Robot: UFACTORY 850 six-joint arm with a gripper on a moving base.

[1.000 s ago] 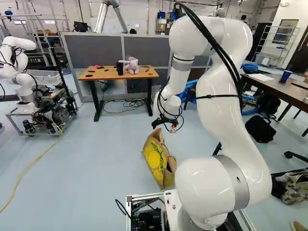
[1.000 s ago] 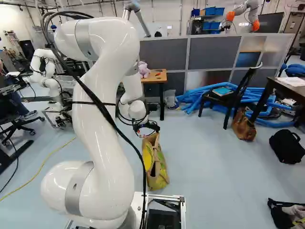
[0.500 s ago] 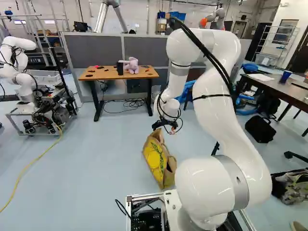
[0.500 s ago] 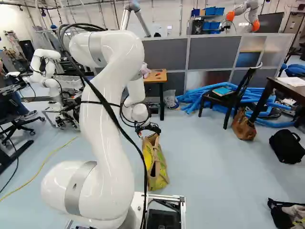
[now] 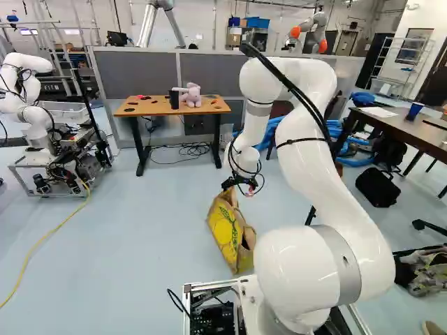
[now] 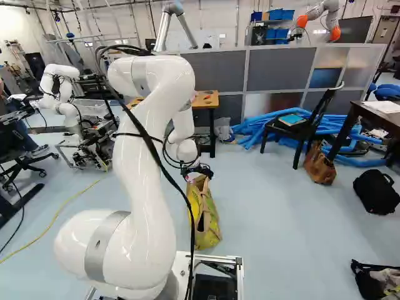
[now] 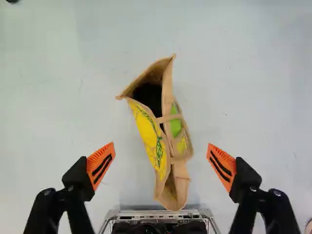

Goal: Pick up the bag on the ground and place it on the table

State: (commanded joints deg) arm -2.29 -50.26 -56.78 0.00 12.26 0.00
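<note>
Over the last second your white arm (image 5: 305, 160) bent lower and brought the claw (image 5: 239, 183) slightly down toward the tan-and-yellow tote bag (image 5: 229, 234); the base had not moved. The bag stood unshifted on the floor (image 5: 140, 244), just below centre in the left base view. The claw's fingers were spread wide, gripping nothing, with the bag ahead between their lines. You likely needed more descent before any lift to the wooden worktop (image 5: 152, 107), upper left.

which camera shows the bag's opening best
The wrist view: it looks down into the bag through its opening. Both base views see it from the side, showing mostly its outside and less of the opening.
</note>
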